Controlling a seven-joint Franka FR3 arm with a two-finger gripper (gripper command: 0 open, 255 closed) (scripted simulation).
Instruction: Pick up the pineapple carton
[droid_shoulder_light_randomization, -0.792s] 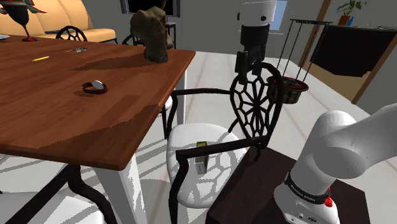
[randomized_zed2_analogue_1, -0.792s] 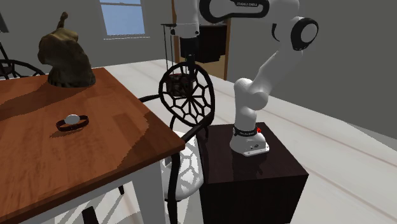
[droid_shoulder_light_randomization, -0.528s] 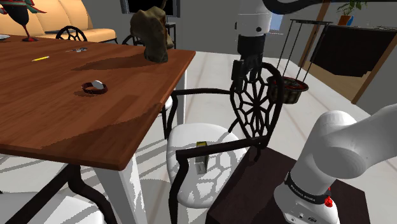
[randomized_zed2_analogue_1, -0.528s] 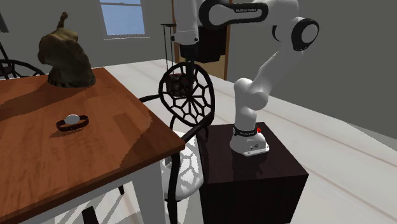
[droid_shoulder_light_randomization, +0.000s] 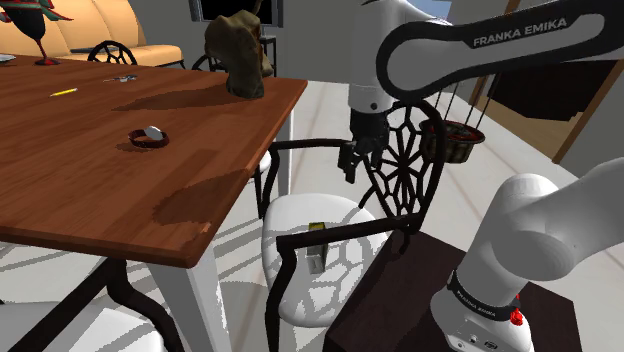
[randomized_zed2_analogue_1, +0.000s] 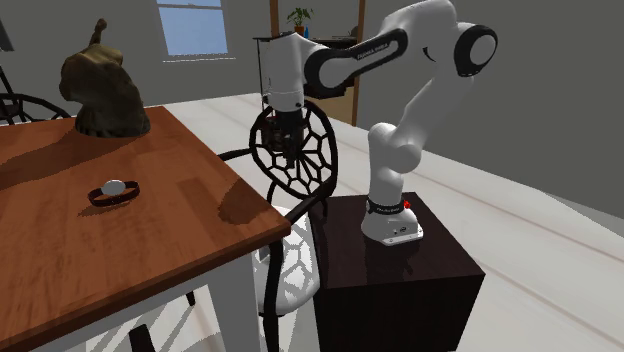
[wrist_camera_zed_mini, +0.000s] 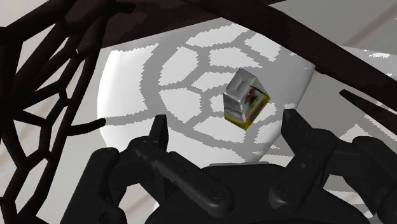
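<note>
The robot is on the reaching step. It is not holding anything yet. The gripper (droid_shoulder_light_randomization: 352, 166) hangs in the air above the chair, just beside the black web of the chair back (droid_shoulder_light_randomization: 402, 160). From the other side of the room it (randomized_zed2_analogue_1: 287, 150) shows in front of that same web, past the corner of the wooden worktop (randomized_zed2_analogue_1: 120, 240).

The pineapple carton (droid_shoulder_light_randomization: 317, 258) is a small grey box with a bit of yellow at its base. It stands on the white chair seat (droid_shoulder_light_randomization: 300, 215), close to the seat's edge and right by the black armrest (droid_shoulder_light_randomization: 345, 232) on the side nearest the robot's stand. That armrest crosses in front of the box in the shoulder view.

The camera on the hand shows the two fingers (wrist_camera_zed_mini: 159, 127) standing wide apart, with nothing between them. The carton (wrist_camera_zed_mini: 245, 98) lies far ahead of the gripper (wrist_camera_zed_mini: 226, 125), down on the seat. It lines up with the gap, a little nearer to one finger than the other. Nothing is touching it.

Next, the hand needs to go down to the seat and slide over a bit so the box sits in the middle of the gap. It may need to turn so the fingers meet the flat sides. Then it can squeeze and lift. The chair back and the armrest are close, so the hand could bump them on the way down.
</note>
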